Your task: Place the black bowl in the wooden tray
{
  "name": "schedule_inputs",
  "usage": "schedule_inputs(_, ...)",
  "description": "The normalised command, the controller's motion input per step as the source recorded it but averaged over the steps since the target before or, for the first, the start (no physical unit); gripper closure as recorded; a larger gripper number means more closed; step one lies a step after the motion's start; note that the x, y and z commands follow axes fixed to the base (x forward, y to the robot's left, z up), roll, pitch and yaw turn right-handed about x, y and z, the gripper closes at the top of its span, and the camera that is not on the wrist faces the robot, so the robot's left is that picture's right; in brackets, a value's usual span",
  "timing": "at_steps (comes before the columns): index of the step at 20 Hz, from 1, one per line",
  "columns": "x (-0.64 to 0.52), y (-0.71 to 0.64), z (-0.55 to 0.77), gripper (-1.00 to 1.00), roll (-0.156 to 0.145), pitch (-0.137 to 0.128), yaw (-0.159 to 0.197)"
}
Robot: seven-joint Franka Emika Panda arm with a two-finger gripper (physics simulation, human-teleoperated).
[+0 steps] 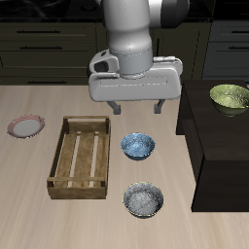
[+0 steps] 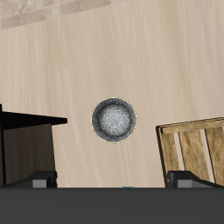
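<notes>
The black bowl stands on the table near its front edge; it has a dark rim and a grey speckled inside. It also shows in the wrist view. The wooden tray, a slatted light-brown crate, lies beside it and reaches farther back; one corner shows in the wrist view. My gripper hangs high above the table, farther back than the black bowl. Its jaws are wide apart and hold nothing. The fingertips show at the frame's edge.
A blue patterned bowl sits between the gripper and the black bowl, next to the tray. A green-yellow bowl rests on a dark cabinet on the table. A small plate lies beside the tray.
</notes>
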Motion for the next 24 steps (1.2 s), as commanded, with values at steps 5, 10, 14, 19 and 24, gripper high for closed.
schedule_inputs(5,0.24,-0.04,-0.04,-1.0,-0.01,0.014,0.039)
schedule_inputs(10,0.21,-0.13,0.0,-1.0,-0.028,0.007,0.051)
schedule_inputs(14,0.09,-0.1,-0.04,-1.0,-0.015,0.011,0.024)
schedule_inputs(19,0.03,-0.05,-0.18,-1.0,0.004,0.007,0.035)
schedule_inputs(24,0.08,-0.12,-0.13,-1.0,-0.006,-0.003,0.023)
